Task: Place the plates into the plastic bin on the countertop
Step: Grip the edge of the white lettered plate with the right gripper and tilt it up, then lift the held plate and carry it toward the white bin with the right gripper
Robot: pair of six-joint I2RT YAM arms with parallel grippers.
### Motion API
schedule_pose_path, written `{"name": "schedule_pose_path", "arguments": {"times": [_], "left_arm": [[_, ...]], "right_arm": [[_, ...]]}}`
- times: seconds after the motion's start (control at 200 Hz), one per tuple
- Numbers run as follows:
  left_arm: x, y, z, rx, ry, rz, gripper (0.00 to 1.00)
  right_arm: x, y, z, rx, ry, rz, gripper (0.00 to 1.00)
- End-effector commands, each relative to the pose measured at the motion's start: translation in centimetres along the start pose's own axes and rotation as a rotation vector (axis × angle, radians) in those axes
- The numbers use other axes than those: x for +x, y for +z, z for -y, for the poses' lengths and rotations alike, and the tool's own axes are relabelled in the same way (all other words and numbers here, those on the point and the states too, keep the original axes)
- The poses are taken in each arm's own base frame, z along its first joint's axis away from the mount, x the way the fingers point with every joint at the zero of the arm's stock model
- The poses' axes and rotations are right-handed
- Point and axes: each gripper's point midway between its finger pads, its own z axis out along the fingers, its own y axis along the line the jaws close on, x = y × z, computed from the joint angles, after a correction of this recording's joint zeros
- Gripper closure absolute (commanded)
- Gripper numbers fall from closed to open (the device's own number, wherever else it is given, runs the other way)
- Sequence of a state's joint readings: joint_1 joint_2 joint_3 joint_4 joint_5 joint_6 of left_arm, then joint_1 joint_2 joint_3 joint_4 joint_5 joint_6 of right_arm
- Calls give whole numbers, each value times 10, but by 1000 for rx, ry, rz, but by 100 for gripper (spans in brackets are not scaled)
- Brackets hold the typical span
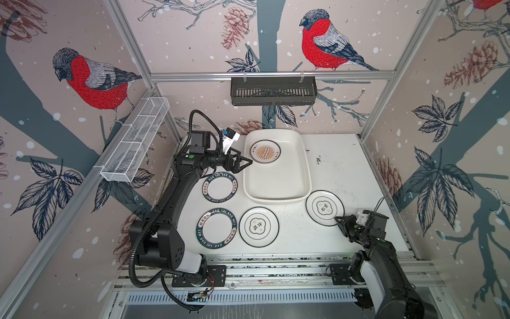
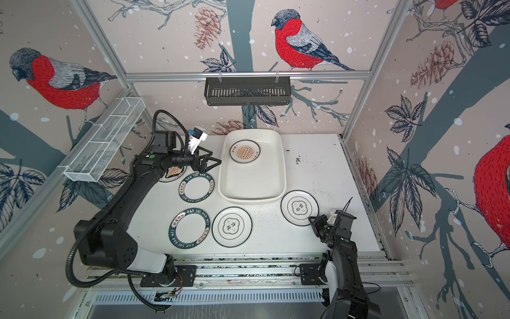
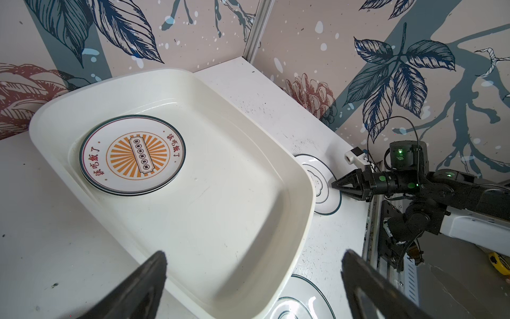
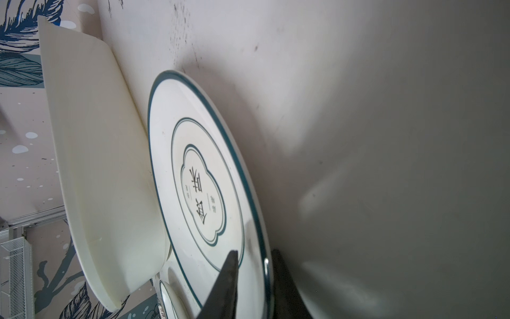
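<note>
The cream plastic bin (image 1: 276,197) (image 3: 303,193) stands at the back of the countertop (image 1: 345,171). In it lies a sunburst plate (image 1: 265,151) (image 3: 132,154) on top of another plate. My left gripper (image 1: 248,162) (image 3: 254,256) hovers open and empty over the bin's left rim. Beneath that arm a third sunburst plate (image 2: 172,172) is half hidden. Two lettered-rim plates (image 1: 219,188) (image 1: 216,227) and a thin-rimmed plate (image 1: 259,226) lie in front. My right gripper (image 1: 337,219) (image 4: 255,252) is closing on the near rim of the right thin-rimmed plate (image 1: 324,207) (image 4: 198,171), which lies flat.
A black slotted shelf (image 1: 273,91) hangs on the back rail. A white wire basket (image 1: 135,143) is mounted on the left wall. Aluminium rails (image 1: 276,265) run along the front edge of the countertop, and patterned walls close in three sides.
</note>
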State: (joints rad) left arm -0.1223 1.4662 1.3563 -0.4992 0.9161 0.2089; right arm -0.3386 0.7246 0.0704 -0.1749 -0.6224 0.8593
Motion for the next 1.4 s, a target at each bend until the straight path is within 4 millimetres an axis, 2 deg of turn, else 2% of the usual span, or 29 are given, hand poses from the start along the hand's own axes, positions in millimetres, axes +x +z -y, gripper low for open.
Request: {"name": "schedule_pose_path", "arguments": {"times": [0.0,0.355,0.59,0.836,1.176,1.391], "left_arm": [[-5,0,4,23,26,19,2],[-8,1,5,26,25,23,2],[-9,1,9,44,19,22,2],[-10,0,9,39,24,23,2],[-9,1,9,40,19,23,2],[-10,0,9,39,21,25,2]], "right_arm": [[20,-1,30,114,81,-55,80],[16,1,20,53,78,-36,87],[14,1,26,87,78,-28,78],[12,3,25,86,82,-29,78],[8,6,26,82,86,-18,88],[3,2,19,62,80,0,94]]}}
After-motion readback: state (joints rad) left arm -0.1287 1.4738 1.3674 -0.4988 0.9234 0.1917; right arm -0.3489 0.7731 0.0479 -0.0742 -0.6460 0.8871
